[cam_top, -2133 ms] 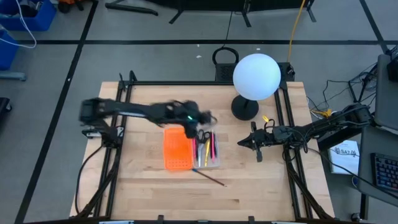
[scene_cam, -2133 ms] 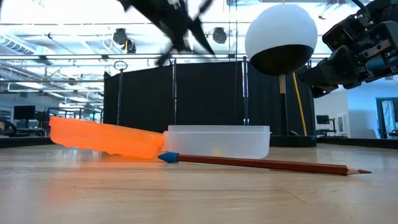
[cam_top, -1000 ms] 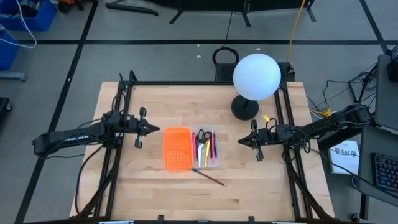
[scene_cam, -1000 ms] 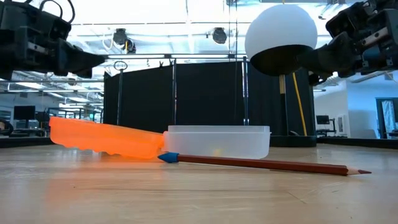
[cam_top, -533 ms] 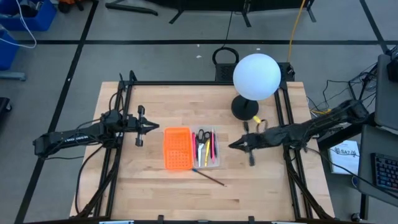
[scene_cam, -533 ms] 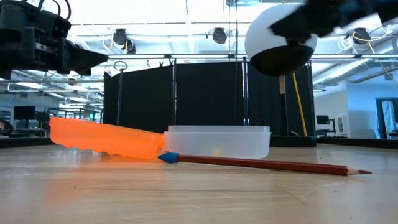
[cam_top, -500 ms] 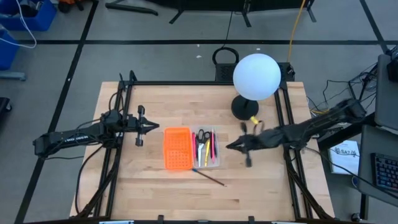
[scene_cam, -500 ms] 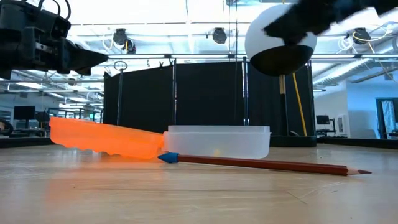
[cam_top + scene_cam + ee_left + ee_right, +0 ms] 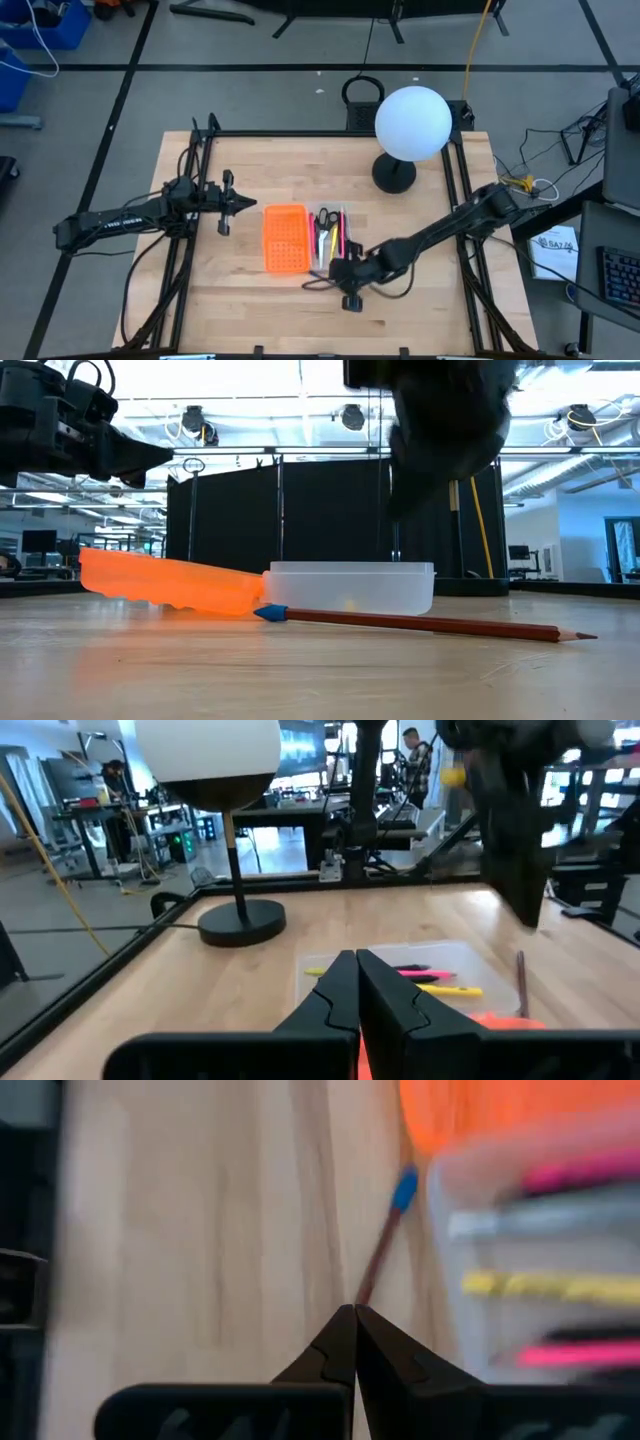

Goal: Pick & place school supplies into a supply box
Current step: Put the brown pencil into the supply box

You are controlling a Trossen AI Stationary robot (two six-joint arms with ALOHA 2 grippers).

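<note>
The clear supply box point(image 9: 334, 238) sits mid-table and holds black-handled scissors point(image 9: 326, 217) and yellow and pink pens point(image 9: 340, 238). A brown pencil with a blue end point(image 9: 420, 623) lies on the table in front of the box, and also shows in the right wrist view point(image 9: 385, 1240). My right gripper point(image 9: 322, 284) is shut, tipped down, and hangs above that pencil, clear of it in the low view point(image 9: 440, 430). My left gripper point(image 9: 256, 207) is shut and empty, above the table left of the orange panel point(image 9: 285, 238).
The orange perforated panel lies against the box's left side. A white globe lamp point(image 9: 411, 122) on a black base point(image 9: 393, 175) stands at the far right. Bare wooden table point(image 9: 250, 310) lies near the front edge. People show in the room beyond in the left wrist view point(image 9: 412, 750).
My right gripper has swung from the table's right side toward the left and the near edge, tipping down. It now hangs over the pencil in front of the box. The pencil, box and panel have stayed put.
</note>
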